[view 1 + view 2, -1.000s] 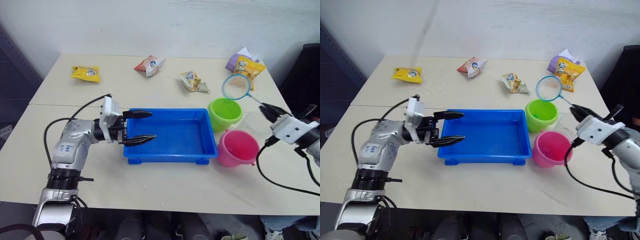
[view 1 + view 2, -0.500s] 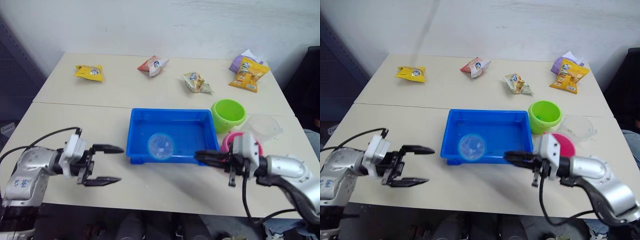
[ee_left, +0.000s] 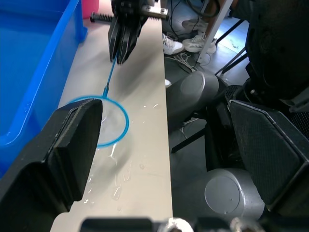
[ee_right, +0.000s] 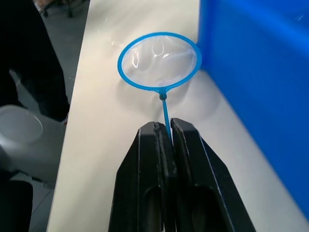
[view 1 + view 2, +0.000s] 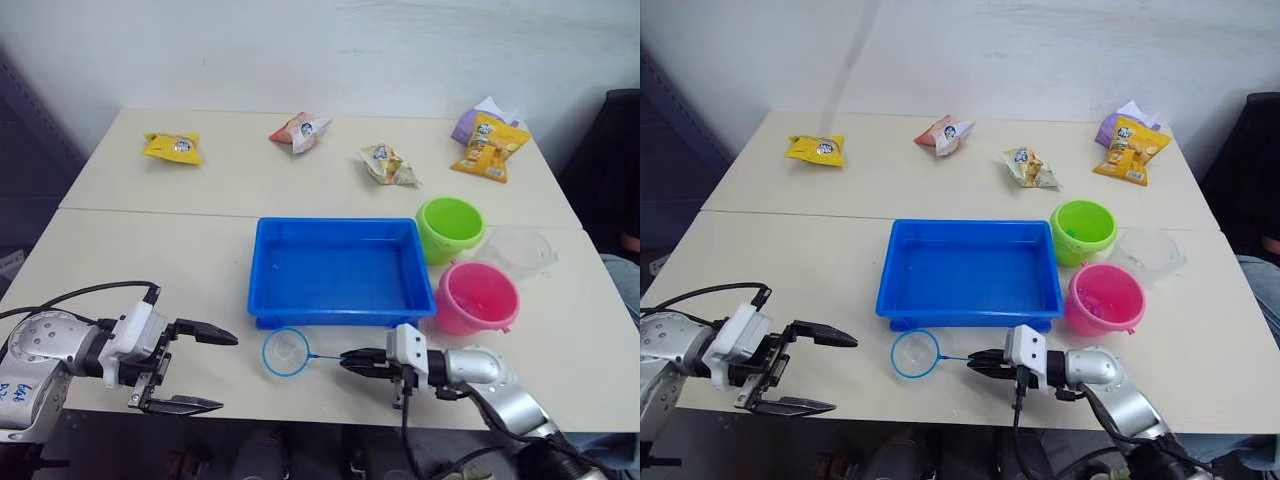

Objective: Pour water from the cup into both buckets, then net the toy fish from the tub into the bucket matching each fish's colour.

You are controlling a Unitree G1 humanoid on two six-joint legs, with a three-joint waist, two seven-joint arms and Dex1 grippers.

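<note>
Pincer [image 4: 164,140] on the right clamps the net [image 4: 159,60] handle beside tub [image 5: 335,270].

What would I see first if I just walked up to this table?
Probably the bright blue tub in the middle of the table, with a lime green bucket and a pink bucket on its right. In front of the tub, the right tool pinches the thin handle of a little blue net held just above the table near its edge.

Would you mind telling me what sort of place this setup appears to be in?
Probably an indoor lab or office room used for robot trials. A plain pale table stands against a bare white wall, snack packets lie along its far edge as props, and loose cables and shoes lie on the floor.
</note>
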